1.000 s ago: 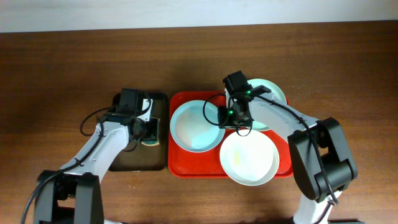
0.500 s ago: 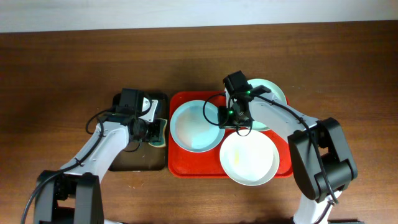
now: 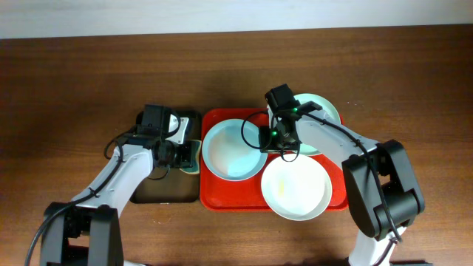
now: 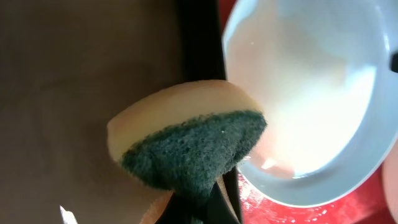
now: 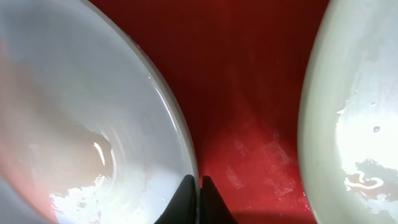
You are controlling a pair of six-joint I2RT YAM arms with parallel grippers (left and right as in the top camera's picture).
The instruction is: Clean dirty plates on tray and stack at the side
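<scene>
over the last second my left arm (image 3: 126,166) has swung rightward, carrying the yellow sponge with a dark green scouring face (image 4: 186,134) off the middle of the narrow dark brown-black tray (image 3: 159,188) to that tray's right rim. my left jaws are clamped on the sponge from below, and it now hangs just beside the left rim of the large bright red plastic tray (image 3: 244,203), at the edge of the round, shallow pale blue plate (image 3: 233,151). i judge that my left jaws are about to let go of the sponge; it is not on the plate.

the pale blue plate lies in the left half of the red tray, which sits near the middle of the desk. my right jaws have not moved in that time. they are pinched together on the pale blue plate's right rim, steadying it, as the right wrist view shows. nearer the front edge of the desk lies the round white plate (image 3: 295,186), overhanging the red tray's front rim a little, with a faint yellowish smear. the round pale mint green plate (image 3: 325,111) lies at the red tray's far right corner, partly under my right arm (image 3: 332,137). all three plates are on the red tray, none stacked at the side.

the desk (image 3: 74,89) is dark brown wood with a long grain. beyond its far edge runs a pale strip of wall or floor (image 3: 148,15); i cannot tell which.
</scene>
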